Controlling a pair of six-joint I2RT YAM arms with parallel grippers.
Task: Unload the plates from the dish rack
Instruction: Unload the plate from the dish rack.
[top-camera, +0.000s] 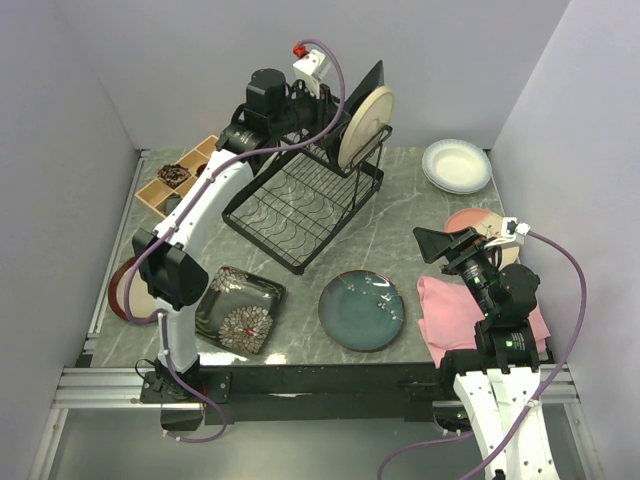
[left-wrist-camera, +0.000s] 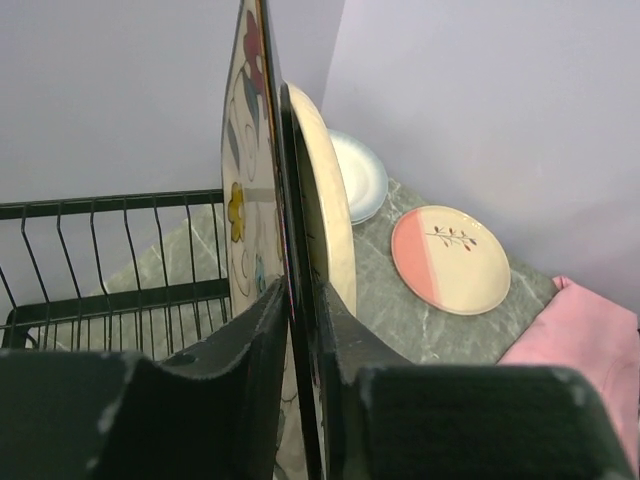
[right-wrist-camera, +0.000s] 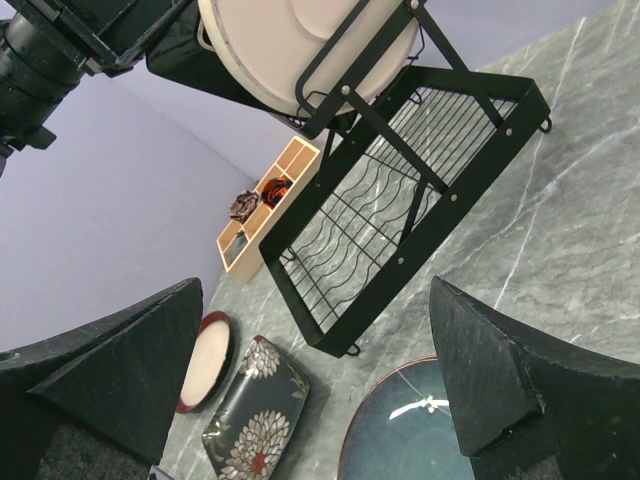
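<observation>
The black wire dish rack (top-camera: 300, 205) stands mid-table. In its upright frame stand a square plate with coloured flowers (left-wrist-camera: 240, 200) and, right behind it, a round cream plate (left-wrist-camera: 325, 190). My left gripper (left-wrist-camera: 303, 300) is shut on the square plate's dark near edge, one finger on each face. In the top view that gripper (top-camera: 338, 108) sits at the rack's top beside the cream plate (top-camera: 365, 125). My right gripper (top-camera: 440, 245) hovers open and holds nothing, above the right side of the table.
On the table lie a black flowered square plate (top-camera: 240, 308), a teal plate (top-camera: 362, 310), a white plate (top-camera: 457, 165), a pink-and-cream plate (left-wrist-camera: 450, 258) and a brown-rimmed plate (top-camera: 130, 290). A pink cloth (top-camera: 480, 320) lies under the right arm. A wooden tray (top-camera: 180, 180) sits far left.
</observation>
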